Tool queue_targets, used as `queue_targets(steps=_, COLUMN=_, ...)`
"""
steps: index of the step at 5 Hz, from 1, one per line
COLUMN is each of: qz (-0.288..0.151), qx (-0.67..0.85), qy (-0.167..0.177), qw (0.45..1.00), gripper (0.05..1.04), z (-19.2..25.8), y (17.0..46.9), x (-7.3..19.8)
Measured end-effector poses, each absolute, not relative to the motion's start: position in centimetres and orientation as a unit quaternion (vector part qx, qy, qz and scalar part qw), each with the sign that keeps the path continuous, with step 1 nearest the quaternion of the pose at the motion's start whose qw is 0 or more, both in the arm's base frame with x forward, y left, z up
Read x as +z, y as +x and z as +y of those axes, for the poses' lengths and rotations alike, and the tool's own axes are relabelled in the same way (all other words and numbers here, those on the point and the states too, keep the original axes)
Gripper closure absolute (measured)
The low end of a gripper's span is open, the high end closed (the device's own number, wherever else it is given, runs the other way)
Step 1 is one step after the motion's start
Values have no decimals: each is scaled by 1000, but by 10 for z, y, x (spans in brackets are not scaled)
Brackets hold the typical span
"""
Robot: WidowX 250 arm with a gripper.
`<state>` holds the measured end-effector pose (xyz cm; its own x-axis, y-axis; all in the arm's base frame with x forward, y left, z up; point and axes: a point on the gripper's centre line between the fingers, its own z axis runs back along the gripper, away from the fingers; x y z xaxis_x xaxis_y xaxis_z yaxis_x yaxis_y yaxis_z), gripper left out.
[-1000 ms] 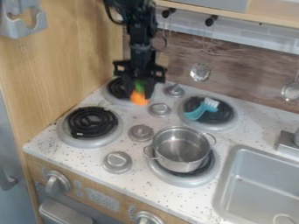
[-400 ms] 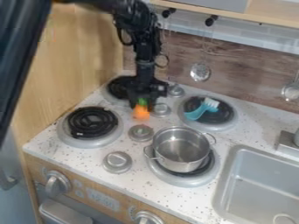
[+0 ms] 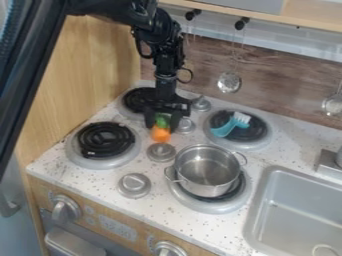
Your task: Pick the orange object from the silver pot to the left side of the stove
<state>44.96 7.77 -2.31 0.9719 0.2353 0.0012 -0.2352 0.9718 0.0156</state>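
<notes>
My gripper [image 3: 161, 123] hangs with the green-topped orange toy [image 3: 160, 134] at its lower end; the silver pot [image 3: 204, 188] sits at my five o'clock, the teal brush [image 3: 226, 128] at three.

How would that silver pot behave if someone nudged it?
The pot would probably slide before tipping, as it looks squat and broad. It seems empty and thin-walled, so it may be light for its size. Its smooth metal could be slippery, though the handle might help.

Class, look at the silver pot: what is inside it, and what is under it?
The silver pot shows only bare metal inside. Beneath sits a burner; its middle is covered.
</notes>
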Motion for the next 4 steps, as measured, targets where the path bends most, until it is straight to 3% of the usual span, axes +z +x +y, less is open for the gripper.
queue_targets(steps=1, qz=1, qx=100, qy=-8, qw=995, gripper=63, z=73, y=449, x=-21)
queue_targets(steps=2, qz=-28, qx=73, qy=-5, qw=997, gripper=77, z=69, y=447, x=21)
queue_targets(steps=3, qz=-49, qx=43, qy=-3, qw=998, gripper=84, z=62, y=440, x=44)
queue_targets(steps=4, qz=-26, qx=17, qy=5, qw=1000, gripper=85, z=60, y=424, x=34)
